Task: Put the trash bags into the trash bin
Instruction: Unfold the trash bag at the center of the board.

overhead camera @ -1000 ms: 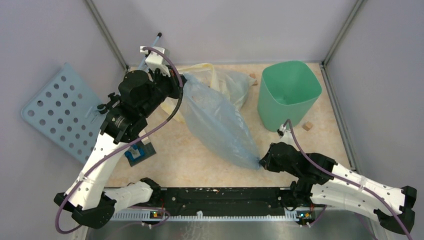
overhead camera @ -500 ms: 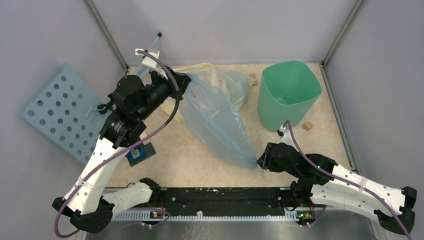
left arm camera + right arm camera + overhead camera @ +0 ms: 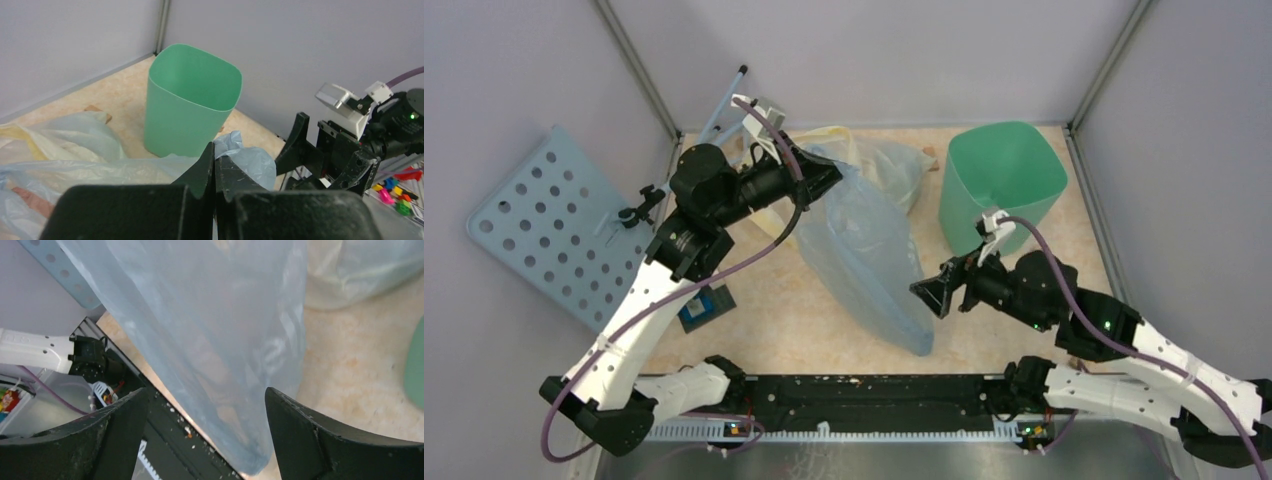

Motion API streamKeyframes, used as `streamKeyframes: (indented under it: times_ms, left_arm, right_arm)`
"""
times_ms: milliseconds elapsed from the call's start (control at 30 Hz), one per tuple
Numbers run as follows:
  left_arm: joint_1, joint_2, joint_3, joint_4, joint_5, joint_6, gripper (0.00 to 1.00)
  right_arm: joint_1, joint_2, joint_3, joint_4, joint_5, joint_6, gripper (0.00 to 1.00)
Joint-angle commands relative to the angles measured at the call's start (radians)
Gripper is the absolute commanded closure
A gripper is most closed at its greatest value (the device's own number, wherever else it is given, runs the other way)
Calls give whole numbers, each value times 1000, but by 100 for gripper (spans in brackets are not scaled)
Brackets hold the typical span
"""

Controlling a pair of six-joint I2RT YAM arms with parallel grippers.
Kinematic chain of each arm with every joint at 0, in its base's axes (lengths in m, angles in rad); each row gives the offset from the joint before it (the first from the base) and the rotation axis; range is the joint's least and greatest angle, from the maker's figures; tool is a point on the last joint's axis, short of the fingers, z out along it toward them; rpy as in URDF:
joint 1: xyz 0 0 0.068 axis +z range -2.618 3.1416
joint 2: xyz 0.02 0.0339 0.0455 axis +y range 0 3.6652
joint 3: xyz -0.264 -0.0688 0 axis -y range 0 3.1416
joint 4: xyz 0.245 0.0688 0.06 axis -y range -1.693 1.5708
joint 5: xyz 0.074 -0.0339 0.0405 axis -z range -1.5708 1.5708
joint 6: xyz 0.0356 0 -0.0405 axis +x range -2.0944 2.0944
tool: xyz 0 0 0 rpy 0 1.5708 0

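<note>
The pale-blue see-through trash bag (image 3: 864,250) hangs slanting from my left gripper (image 3: 831,176), which is shut on its top edge. In the left wrist view the jaws (image 3: 215,156) meet with crinkled blue film (image 3: 250,157) pinched between them. The bag's lower end (image 3: 917,342) rests near the table's front. My right gripper (image 3: 930,293) stands open just right of the bag's lower part; in its wrist view the bag (image 3: 215,340) fills the space ahead of the spread fingers (image 3: 206,390), with nothing gripped. The mint-green trash bin (image 3: 1002,185) (image 3: 192,102) stands upright at the back right.
A whitish bag with a yellow rim (image 3: 886,165) (image 3: 60,142) lies behind the blue bag. A pale-blue perforated board (image 3: 544,225) leans at the left wall. Small wooden blocks (image 3: 1038,252) lie beside the bin, and a small blue object (image 3: 704,305) lies near the left arm.
My right gripper has opened, let go of the bag's lower corner and risen up. The left gripper has carried the bag's top to the right.
</note>
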State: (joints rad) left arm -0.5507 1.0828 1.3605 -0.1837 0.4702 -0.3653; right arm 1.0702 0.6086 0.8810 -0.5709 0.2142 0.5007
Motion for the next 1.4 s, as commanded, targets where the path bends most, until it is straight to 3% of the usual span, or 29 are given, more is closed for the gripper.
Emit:
streamKeyframes:
  times_ms: [0,333,500,833,1067,1367]
  left_arm:
    - [-1,19,-10,110,102,-62,100]
    - [-2,35,-33,137,162,-85,100]
    - [-2,58,-26,155,184,-100,100]
    - [-3,83,-24,190,150,-158,100]
    - [-5,71,-67,206,-21,-261,100]
    - [-5,84,-75,230,-13,-298,100]
  right_arm:
    - [-4,164,182,113,-33,-235,13]
    - [-4,285,354,241,-69,-418,10]
    - [-3,336,389,296,-97,-447,15]
    - [-3,492,481,304,-86,-327,7]
    - [102,526,484,347,179,-342,7]
    - [138,616,546,330,333,-425,15]
